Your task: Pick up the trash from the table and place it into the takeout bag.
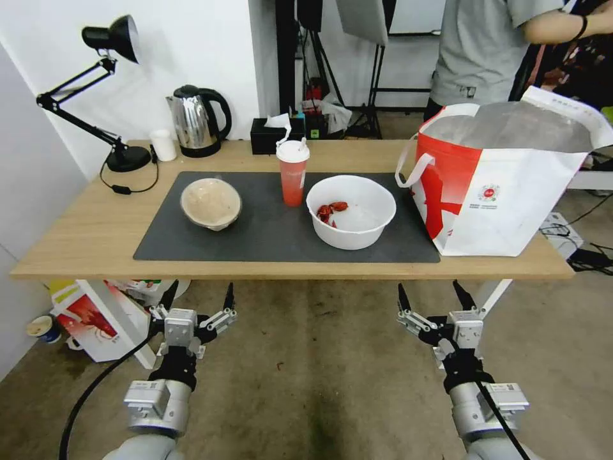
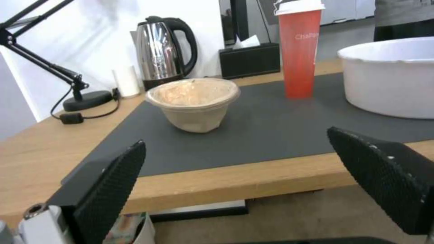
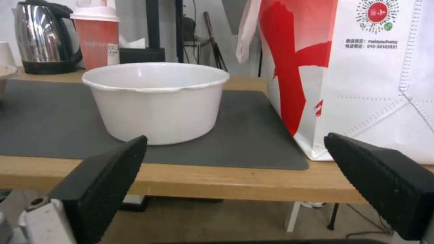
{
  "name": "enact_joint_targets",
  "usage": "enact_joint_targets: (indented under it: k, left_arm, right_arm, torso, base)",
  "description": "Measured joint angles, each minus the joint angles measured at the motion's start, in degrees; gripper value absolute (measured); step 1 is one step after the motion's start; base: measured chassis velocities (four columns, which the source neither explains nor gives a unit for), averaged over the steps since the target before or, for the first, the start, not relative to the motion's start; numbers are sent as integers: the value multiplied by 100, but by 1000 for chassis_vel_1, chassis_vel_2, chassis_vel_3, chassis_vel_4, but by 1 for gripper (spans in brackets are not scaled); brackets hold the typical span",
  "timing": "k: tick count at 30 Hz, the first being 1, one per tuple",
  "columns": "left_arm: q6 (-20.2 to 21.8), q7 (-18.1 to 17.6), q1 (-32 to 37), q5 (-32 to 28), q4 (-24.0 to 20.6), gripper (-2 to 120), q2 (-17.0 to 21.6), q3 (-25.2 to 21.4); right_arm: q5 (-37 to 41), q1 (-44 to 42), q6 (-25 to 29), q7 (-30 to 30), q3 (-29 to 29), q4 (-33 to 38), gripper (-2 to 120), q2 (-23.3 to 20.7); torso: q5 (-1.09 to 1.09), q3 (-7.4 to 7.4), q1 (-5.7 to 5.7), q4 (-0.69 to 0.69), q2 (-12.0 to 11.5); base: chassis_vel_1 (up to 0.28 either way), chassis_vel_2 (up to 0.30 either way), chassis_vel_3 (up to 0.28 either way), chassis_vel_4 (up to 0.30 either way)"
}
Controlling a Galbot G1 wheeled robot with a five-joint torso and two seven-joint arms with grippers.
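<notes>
While we look down from the head view, our left gripper (image 1: 198,298) and right gripper (image 1: 432,297) hang below the table's (image 1: 83,236) near edge, both spread wide and empty, with the paper bowl (image 1: 211,203), red cup (image 1: 293,172) and white bowl (image 1: 351,211) in a row on the mat (image 1: 274,236) and the bag (image 1: 504,185) upright at the table's right end. From our left wrist, the open fingers (image 2: 108,189) frame the paper bowl (image 2: 194,103) mid-mat, the cup (image 2: 299,51) behind it toward the far edge. From our right wrist, the spread fingers (image 3: 101,183) frame the white bowl (image 3: 156,101) near the mat's (image 3: 244,149) front edge, the bag (image 3: 361,78) just beside it.
</notes>
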Motion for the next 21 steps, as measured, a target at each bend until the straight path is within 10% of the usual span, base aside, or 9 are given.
enact_joint_targets:
  k: [21]
  left_arm:
    - [0, 0, 0, 0, 0, 100, 0, 0]
  right_arm:
    - [-9, 8, 107, 14, -14, -32, 100, -15]
  torso:
    - [0, 0, 0, 0, 0]
  base:
    - [0, 0, 0, 0]
